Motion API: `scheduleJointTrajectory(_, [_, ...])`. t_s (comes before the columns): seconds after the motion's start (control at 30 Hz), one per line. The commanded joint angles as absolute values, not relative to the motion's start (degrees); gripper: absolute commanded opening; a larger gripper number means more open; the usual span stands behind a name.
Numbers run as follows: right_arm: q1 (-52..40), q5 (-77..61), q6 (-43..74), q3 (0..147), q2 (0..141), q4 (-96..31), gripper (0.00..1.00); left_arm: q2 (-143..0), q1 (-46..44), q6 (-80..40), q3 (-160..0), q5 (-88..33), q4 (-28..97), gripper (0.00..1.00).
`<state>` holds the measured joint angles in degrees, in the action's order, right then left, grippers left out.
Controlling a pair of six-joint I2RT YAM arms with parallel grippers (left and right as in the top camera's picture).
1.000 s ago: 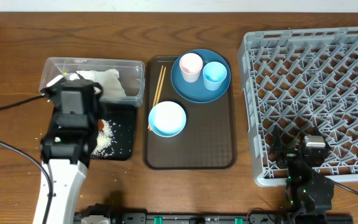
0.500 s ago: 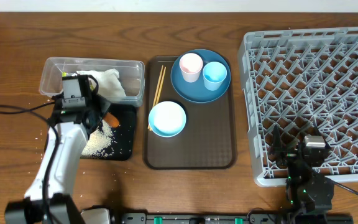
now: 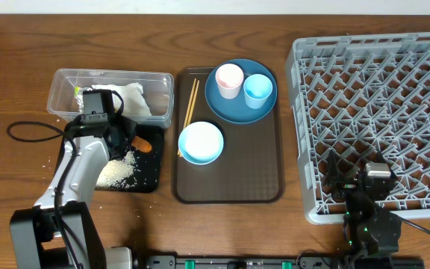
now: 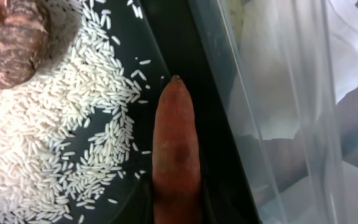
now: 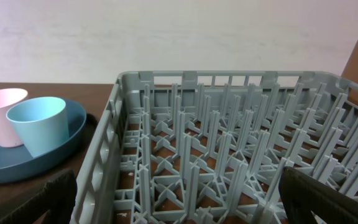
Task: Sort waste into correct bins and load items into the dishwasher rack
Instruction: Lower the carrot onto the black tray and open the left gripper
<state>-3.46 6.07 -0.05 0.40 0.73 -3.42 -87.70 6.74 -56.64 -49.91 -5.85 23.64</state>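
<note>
L gripper (image 3: 124,138) sits over the black tray (image 3: 151,175), at its 1 o'clock corner, right by the clear tub (image 3: 163,78), which lies at the tray's 12. Its jaws are pressed nearly together. The wrist view shows dark fingertips on both sides of the carrot, so they pinch it.

The orange carrot (image 4: 177,149) lies in that corner w/ its tip toward 12 in the wrist view, just beside the tub wall at 3. Its thick end runs off the bottom edge toward the gripper. White rice (image 4: 61,124) spreads at 9 and the brown lump (image 4: 11,43) sits at 10. Crumpled tissue (image 3: 129,97) is in the tub.

Probably the food-waste step: carrot into the black tray w/ rice and lump. To do it well:
- Let go of the carrot low and inside the rim, not against the tub wall.
- Then lift straight up, no sideways drag. The carrot could roll, and rice scatters easily.
- Keep clear of the tub's thin wall on the way out.

R gripper (image 5: 176,186) is spread wide, holding nothing, over the dishwasher rack (image 3: 379,97) near its 6 o'clock edge. Plate (image 3: 234,110), pink cup (image 3: 229,77), blue cup (image 3: 258,87), bowl (image 3: 201,142) and chopsticks (image 3: 192,104) aren't loaded yet. All are on the brown serving tray (image 3: 237,175), at 9 of the rack.
</note>
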Motion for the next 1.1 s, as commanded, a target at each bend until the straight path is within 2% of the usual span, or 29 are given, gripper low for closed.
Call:
scheduleJointTrajectory(0.0, [-3.07,6.61,0.19,0.32,0.67,-3.60,0.99,-87.55,7.01,-58.43,-49.69,-5.13,23.66,0.08])
scheduleJointTrajectory(0.23, [-3.07,6.61,0.19,0.30,0.67,-3.60,0.99,-87.68,7.01,-59.33,-49.69,2.92,23.55,0.14])
scheduleJointTrajectory(0.47, [-3.07,6.61,0.19,0.32,0.67,-3.60,0.99,-88.58,7.01,-60.14,-49.69,3.60,23.42,0.17])
scheduleJointTrajectory(0.53, [-3.07,6.61,0.19,0.32,0.67,-3.60,0.99,-88.64,7.01,-60.12,-49.69,3.62,23.44,0.25])
scheduleJointTrajectory(0.67, [-3.07,6.61,0.19,0.32,0.67,-3.60,0.99,-88.64,7.01,-60.07,-49.69,3.64,23.44,0.29])
scheduleJointTrajectory(1.07, [-3.07,6.61,0.19,0.32,0.67,-3.60,0.99,-86.00,7.01,-57.98,-49.89,3.66,23.40,0.32])
